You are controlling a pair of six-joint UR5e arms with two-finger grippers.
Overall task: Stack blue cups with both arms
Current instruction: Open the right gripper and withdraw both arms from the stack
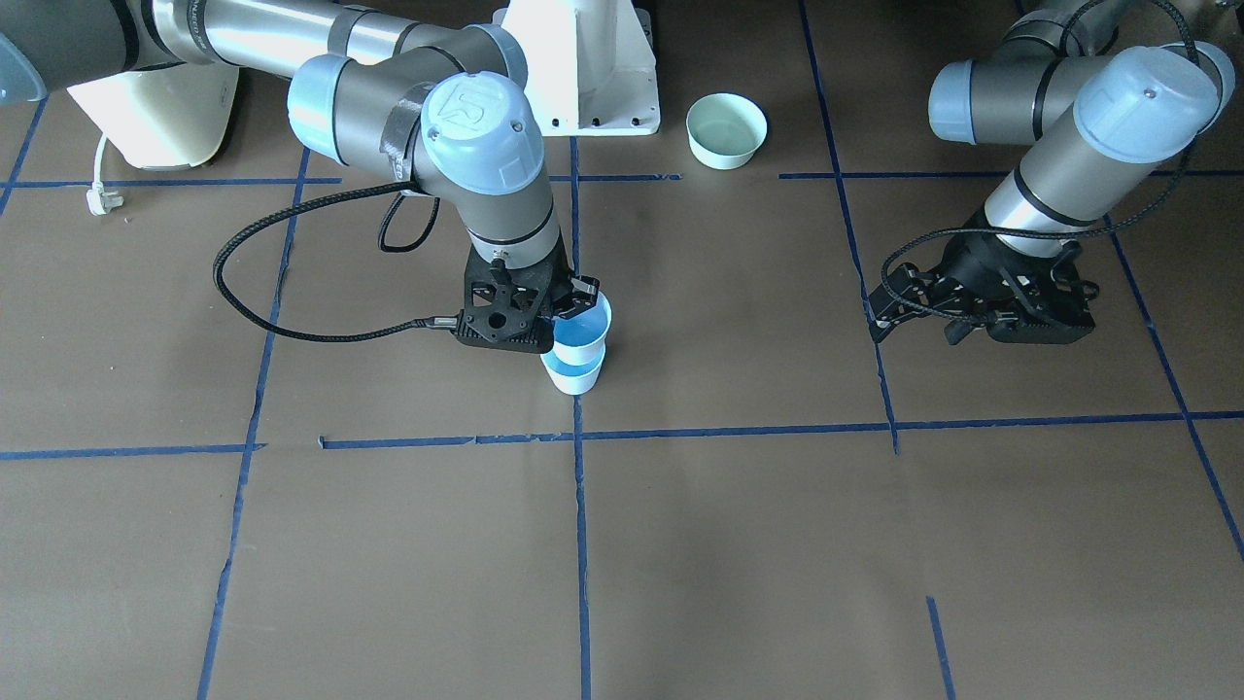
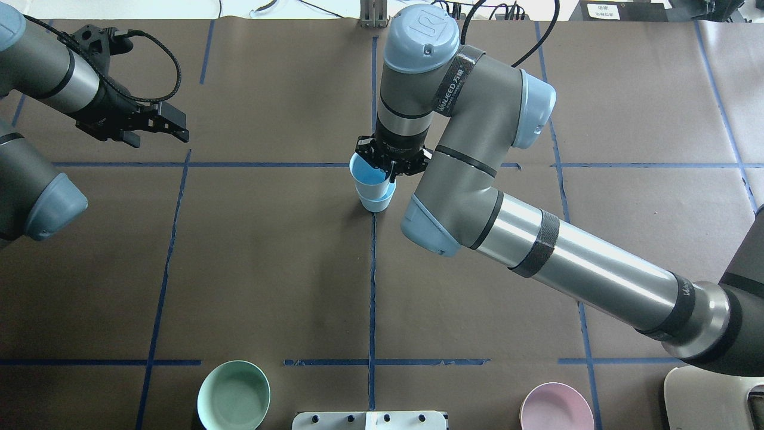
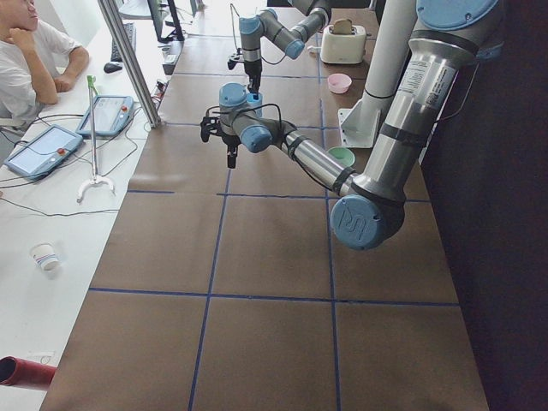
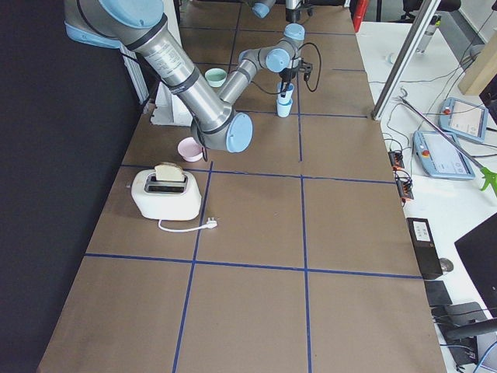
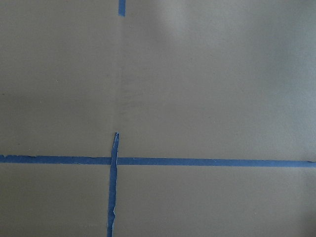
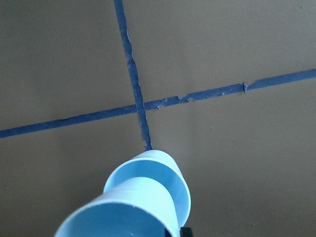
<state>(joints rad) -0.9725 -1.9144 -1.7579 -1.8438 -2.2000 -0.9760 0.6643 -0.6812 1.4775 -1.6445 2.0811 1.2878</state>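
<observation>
Clamping the upper cup [image 1: 586, 331], right fingers [image 1: 584, 288] hold it partly inside the lower cup [image 1: 575, 377]; left fingers [image 1: 882, 319] apart.

The upper pale-blue cup [image 1: 588, 331] sits, mouth up, partly nested in the upright lower cup [image 1: 575, 381].

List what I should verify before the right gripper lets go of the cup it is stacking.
1. Right gripper clamps the upper pale-blue plastic tumbler at its rim: ok.
2. Its base sits inside the lower pale-blue plastic tumbler: ok.
3. Upper tumbler fully seated and straight: cannot tell; it looks offset.
4. Lower tumbler upright on the brown paper-covered table: ok.
5. Left gripper open, empty, well away from the stack: ok.
</observation>
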